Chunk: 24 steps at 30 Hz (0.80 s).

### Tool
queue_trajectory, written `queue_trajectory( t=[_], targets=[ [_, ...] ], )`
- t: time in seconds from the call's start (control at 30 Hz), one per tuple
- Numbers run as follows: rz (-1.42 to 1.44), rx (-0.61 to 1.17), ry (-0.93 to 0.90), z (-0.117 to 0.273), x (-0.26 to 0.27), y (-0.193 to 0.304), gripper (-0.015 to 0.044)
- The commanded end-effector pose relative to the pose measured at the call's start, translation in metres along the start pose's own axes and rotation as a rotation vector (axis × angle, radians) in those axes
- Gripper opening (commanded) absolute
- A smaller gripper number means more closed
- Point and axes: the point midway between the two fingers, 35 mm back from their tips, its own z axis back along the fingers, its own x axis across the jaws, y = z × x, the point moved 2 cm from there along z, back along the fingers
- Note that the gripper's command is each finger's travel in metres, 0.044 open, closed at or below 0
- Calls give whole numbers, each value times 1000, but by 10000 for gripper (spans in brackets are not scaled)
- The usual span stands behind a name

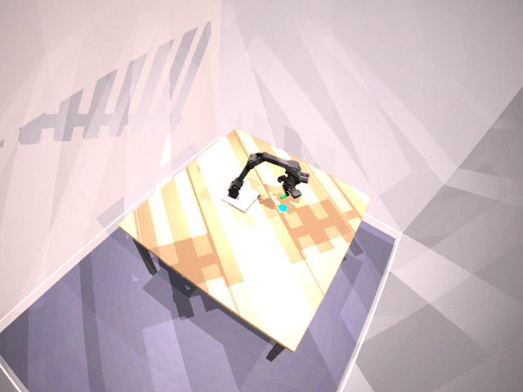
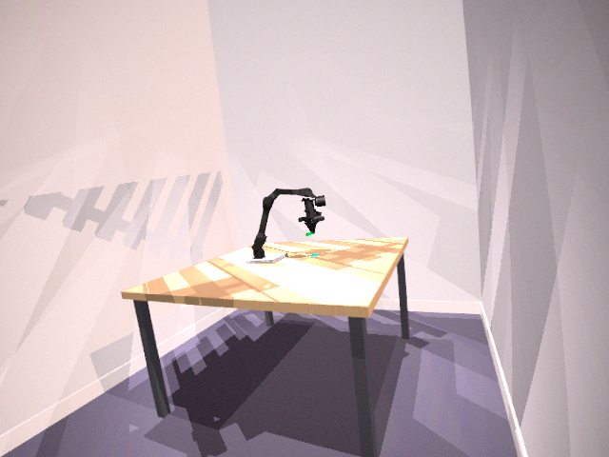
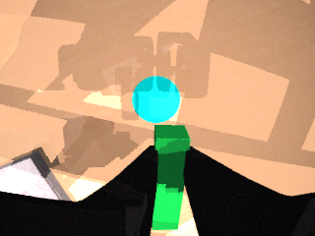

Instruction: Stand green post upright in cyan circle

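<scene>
While I watch from far away, my gripper (image 3: 169, 153) squeezes the green post (image 3: 169, 177) tight between its two dark fingers. I see the post up in the air, high above the wooden table (image 2: 314, 289) — it touches nothing but the fingers. From the wrist view, the post's far end sits right by the edge of the cyan circle (image 3: 157, 100). Near the arm's foot lies a white plate (image 1: 240, 202) — well apart from the circle.
</scene>
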Motion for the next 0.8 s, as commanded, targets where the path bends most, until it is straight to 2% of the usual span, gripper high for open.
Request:
queue_trajectory(
  t=[0.0,0.77],
  targets=[
    [-10,-23,-5,-3,-1,-1,23],
    [-91,-191,-3,-18,-15,-10,23]
  ],
)
